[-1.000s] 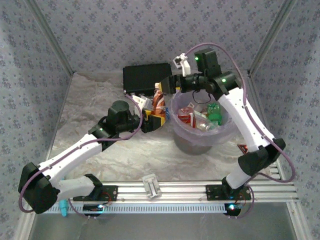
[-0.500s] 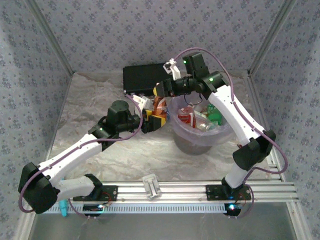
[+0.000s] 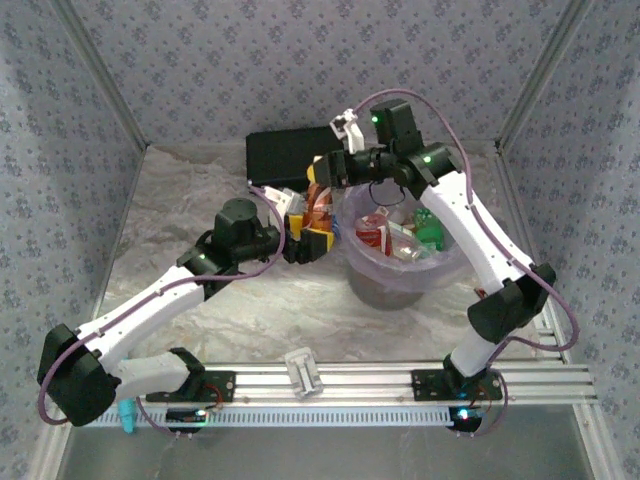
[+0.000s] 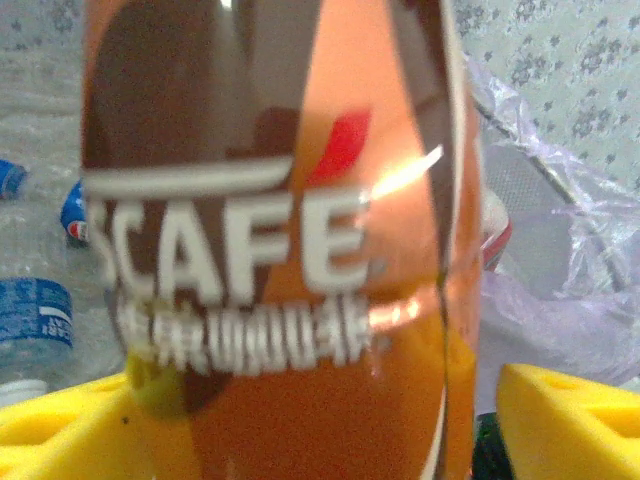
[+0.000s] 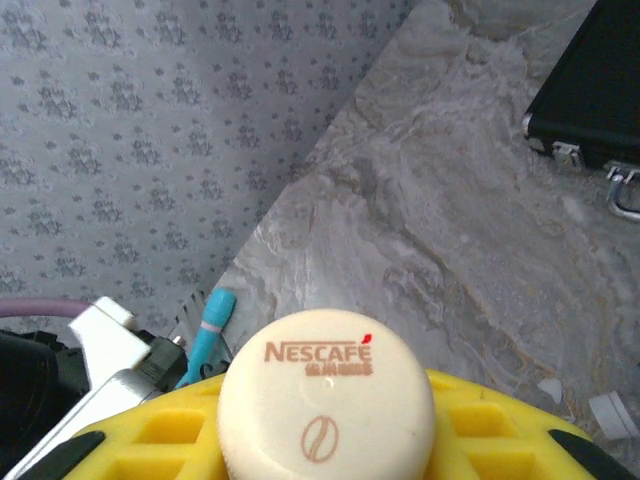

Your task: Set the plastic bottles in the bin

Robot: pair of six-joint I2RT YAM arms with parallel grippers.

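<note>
Since a second earlier the right gripper (image 3: 320, 178) had shifted slightly left at the orange bottle (image 3: 319, 208) and closed on its cap (image 5: 325, 395), while the left gripper (image 3: 308, 235) had let its jaws out. One orange bottle stood upright just beside the bin's left rim, toward the table's far edge. At least three more bottles lay in the bin: one red-labelled (image 3: 374, 230), one green (image 3: 430, 226) and one pale (image 3: 404, 243). Two blue-labelled bottles (image 4: 35, 320) (image 4: 72, 212) lay on the table past the orange one, both blurred. There was one bin, one black case (image 3: 290, 155) at the far edge, and one white block (image 3: 303, 372) on the rail at the near edge. The right gripper's yellow fingers (image 5: 150, 440) were clamped tight on either side of the cream cap from above. The left gripper's jaws stood wide about the lower body of the same bottle, with a gap showing between one finger (image 4: 565, 420) and the label; whether the other finger touched it I could not tell. A crinkled, silvery marbled sheet covered the table (image 3: 180, 200), and grey-blue flowered paper lined the walls (image 3: 200, 60) inside an aluminium frame.
</note>
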